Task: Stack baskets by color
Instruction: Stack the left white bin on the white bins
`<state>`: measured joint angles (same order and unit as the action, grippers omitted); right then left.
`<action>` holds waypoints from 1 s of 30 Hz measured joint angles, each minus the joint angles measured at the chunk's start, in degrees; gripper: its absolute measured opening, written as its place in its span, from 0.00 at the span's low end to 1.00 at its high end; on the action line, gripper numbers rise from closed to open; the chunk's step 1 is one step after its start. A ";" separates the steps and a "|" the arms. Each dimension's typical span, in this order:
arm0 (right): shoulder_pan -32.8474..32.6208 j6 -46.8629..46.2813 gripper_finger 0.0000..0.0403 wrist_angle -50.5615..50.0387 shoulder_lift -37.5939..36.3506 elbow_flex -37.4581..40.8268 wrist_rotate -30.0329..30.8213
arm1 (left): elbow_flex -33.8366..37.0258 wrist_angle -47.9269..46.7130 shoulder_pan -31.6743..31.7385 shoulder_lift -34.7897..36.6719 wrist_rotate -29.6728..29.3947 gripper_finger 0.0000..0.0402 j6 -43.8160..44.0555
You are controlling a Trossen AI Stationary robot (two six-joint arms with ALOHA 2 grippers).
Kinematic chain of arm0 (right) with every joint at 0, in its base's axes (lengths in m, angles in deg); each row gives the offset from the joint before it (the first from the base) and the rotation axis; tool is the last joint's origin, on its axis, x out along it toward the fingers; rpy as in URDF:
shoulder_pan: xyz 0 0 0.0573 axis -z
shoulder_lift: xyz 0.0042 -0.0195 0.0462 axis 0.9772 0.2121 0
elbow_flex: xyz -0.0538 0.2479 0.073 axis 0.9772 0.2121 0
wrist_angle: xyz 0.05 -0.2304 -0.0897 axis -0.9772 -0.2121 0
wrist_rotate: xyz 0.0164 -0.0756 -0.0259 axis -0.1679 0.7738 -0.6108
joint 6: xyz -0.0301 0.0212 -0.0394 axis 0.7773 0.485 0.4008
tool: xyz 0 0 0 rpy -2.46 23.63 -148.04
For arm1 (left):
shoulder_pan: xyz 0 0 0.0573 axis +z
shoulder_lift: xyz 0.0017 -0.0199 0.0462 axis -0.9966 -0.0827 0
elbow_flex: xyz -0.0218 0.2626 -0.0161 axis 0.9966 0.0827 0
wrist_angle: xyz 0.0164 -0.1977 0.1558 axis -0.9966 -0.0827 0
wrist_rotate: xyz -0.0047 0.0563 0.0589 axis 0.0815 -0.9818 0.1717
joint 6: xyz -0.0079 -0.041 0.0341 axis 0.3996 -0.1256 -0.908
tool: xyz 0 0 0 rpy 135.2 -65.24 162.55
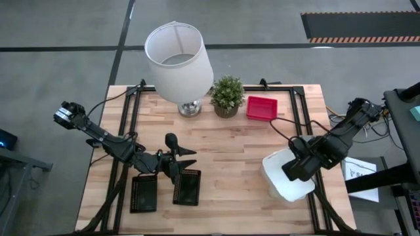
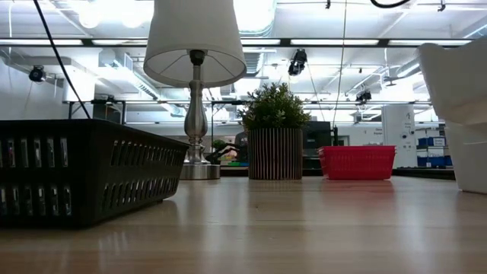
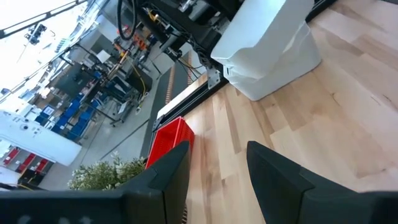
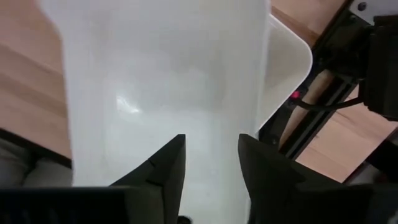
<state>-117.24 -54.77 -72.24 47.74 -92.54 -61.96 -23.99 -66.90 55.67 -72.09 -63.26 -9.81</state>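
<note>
White baskets (image 1: pixel 287 176) nested under right tool (image 1: pixel 293 169); fingers parted.

On the tabletop (image 1: pixel 230 147): two black baskets (image 1: pixel 144 194) (image 1: pixel 187 187) side by side, one red basket (image 1: pixel 262 107), a stack of white baskets (image 1: pixel 285 177) whose number cannot be told, one lamp (image 1: pixel 178 62) and one potted plant (image 1: pixel 227 96). Two robot arms work it.
</note>
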 joint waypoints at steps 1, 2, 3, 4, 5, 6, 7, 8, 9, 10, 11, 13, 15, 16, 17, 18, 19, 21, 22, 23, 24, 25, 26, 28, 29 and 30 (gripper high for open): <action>0.00 0.01 0.34 0.04 0.00 -0.34 0.14 | -0.01 0.15 -0.01 0.00 0.00 0.36 0.22; 0.00 0.12 0.34 0.02 0.00 -0.73 0.28 | 0.00 0.59 -0.01 0.00 0.02 0.36 0.37; 0.00 0.57 0.33 0.00 0.00 -1.12 0.26 | 0.03 1.17 -0.02 0.00 0.02 0.36 0.46; 0.00 1.21 0.33 -0.06 0.04 -1.63 0.33 | 0.04 1.68 -0.01 0.00 0.02 0.36 0.70; 0.00 2.38 0.33 -0.03 0.04 -2.16 0.41 | 0.04 2.10 -0.02 0.02 0.03 0.36 1.17; 0.00 3.83 0.32 0.12 0.04 -2.68 0.41 | 0.06 2.50 -0.02 0.02 0.04 0.36 1.80; 0.00 6.11 0.32 0.38 0.04 -3.14 0.44 | 0.08 2.98 -0.02 -0.03 0.04 0.36 2.16; -0.01 8.97 0.32 1.08 0.04 -3.53 0.62 | 0.06 3.40 -0.02 -0.21 0.04 0.36 2.86; -0.02 12.05 0.32 2.46 0.04 -3.70 0.94 | -0.02 3.50 -0.02 -0.32 0.04 0.36 3.33; -0.16 15.38 0.32 4.35 0.04 -3.71 1.00 | -0.03 3.55 -0.10 -0.36 0.06 0.36 3.50; -0.49 18.90 0.32 6.47 0.04 -3.61 1.04 | 0.03 3.94 -0.15 -0.37 0.10 0.36 3.77; -1.56 24.17 0.32 11.63 0.49 -3.18 1.00 | 0.04 4.97 -0.15 -0.71 0.26 0.36 5.50; -2.86 27.84 0.33 14.95 1.37 -3.14 0.84 | 0.02 4.88 -0.33 -1.10 0.28 0.36 6.73; -3.68 29.08 0.34 15.60 2.01 -3.14 0.39 | 0.02 5.40 -0.42 -1.44 0.28 0.36 7.43; -4.65 29.76 0.35 15.49 2.66 -3.24 -0.08 | 0.02 6.40 -0.43 -1.77 0.28 0.36 7.83; -5.81 30.35 0.36 15.33 3.41 -3.37 -0.48 | 0.02 7.16 -0.43 -2.03 0.28 0.36 7.96; -7.09 31.11 0.36 15.35 4.06 -3.43 -0.76 | 0.02 7.95 -0.43 -2.41 0.27 0.36 7.98; -9.89 32.76 0.38 15.36 5.34 -3.47 -1.07 | 0.02 9.30 -0.43 -3.09 0.27 0.36 7.98; -11.27 33.38 0.39 15.31 5.96 -3.47 -1.09 | 0.02 10.16 -0.43 -3.46 0.27 0.36 7.96; -12.51 33.93 0.39 15.34 6.50 -3.47 -1.07 | -0.10 10.81 -0.43 -3.82 0.25 0.36 7.96; -13.62 34.09 0.39 15.32 6.92 -3.47 -1.07 | -0.36 10.91 -0.43 -4.05 0.26 0.36 7.96; -14.74 34.10 0.39 15.32 7.29 -3.47 -0.84 | -0.57 11.16 -0.43 -4.22 0.26 0.36 7.96; -15.69 34.09 0.39 15.28 7.56 -3.48 -0.24 | -0.78 11.59 -0.43 -4.38 0.24 0.36 7.96; -17.64 34.09 0.38 15.00 7.61 -3.49 1.50 | -1.29 12.23 -0.43 -4.56 0.25 0.36 7.96; -18.55 34.08 0.37 15.00 7.59 -3.49 2.57 | -1.48 12.27 -0.43 -4.63 0.23 0.36 7.96; -19.27 34.11 0.37 14.80 7.59 -3.49 3.58 | -1.67 12.35 -0.43 -4.79 0.22 0.36 7.96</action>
<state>-136.51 -20.67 -57.45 55.34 -96.03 -58.38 -25.66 -54.56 55.23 -76.87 -63.05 -1.85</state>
